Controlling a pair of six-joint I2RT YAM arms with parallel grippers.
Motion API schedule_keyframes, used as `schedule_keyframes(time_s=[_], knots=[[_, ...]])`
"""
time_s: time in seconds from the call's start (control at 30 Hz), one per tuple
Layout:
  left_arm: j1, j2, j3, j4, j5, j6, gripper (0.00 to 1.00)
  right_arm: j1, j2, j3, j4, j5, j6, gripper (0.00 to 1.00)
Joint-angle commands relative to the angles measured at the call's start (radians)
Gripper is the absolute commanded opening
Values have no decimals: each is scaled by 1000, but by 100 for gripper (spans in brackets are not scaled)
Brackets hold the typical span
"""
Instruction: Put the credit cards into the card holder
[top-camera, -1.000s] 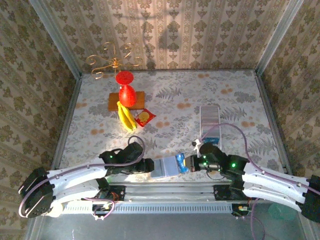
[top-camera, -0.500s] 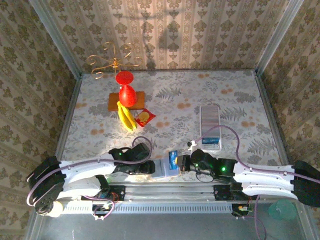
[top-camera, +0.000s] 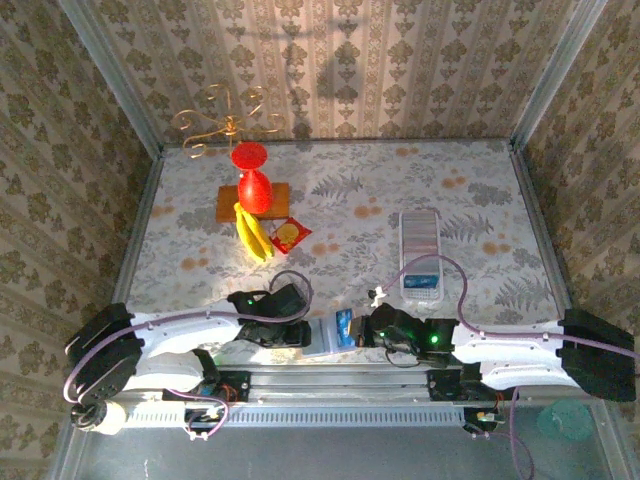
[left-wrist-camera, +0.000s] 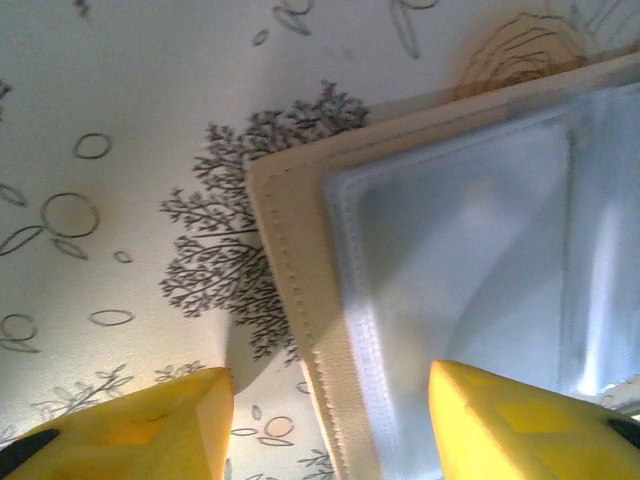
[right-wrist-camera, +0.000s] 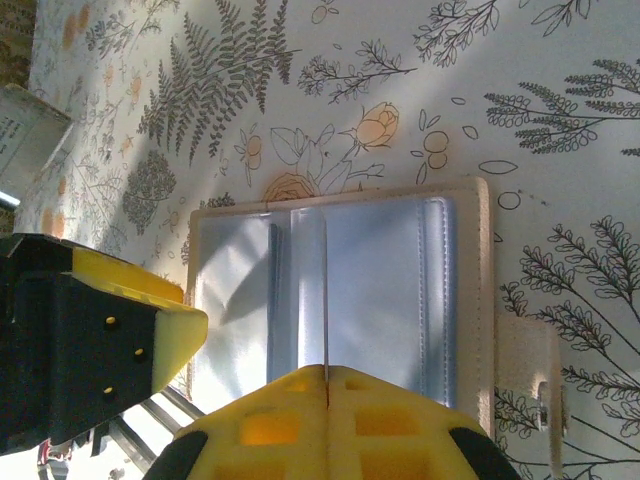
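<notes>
Right gripper (right-wrist-camera: 327, 375) pinching a blue card (top-camera: 344, 325) edge-on over the open wallet (right-wrist-camera: 390, 290), left gripper (left-wrist-camera: 330, 430) straddling the wallet's corner, jaws apart

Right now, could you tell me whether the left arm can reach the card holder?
Probably yes: the open left end effector straddles the card holder at its edge; the credit card in the right end effector stands clear of that edge.

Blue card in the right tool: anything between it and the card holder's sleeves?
Nothing visible. The blue card, pinched in the shut right tool, hangs edge-on over the clear sleeves of the open card holder; the left tool straddles its corner, off to the side.
</notes>
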Motion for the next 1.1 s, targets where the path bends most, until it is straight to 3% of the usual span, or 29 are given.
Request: schedule_keyframes(time_s=[0.0,0.27,1.07], knots=[[-11,-44,9,32,-2,-2,54,10,7,26,37,55,19,0],[-8,-97,-4,33,-12,-19,56,12,-6,20,32,80,23,0],[-5,27,-3,83,39,-10,58,13,67,36,97,68,31,0]])
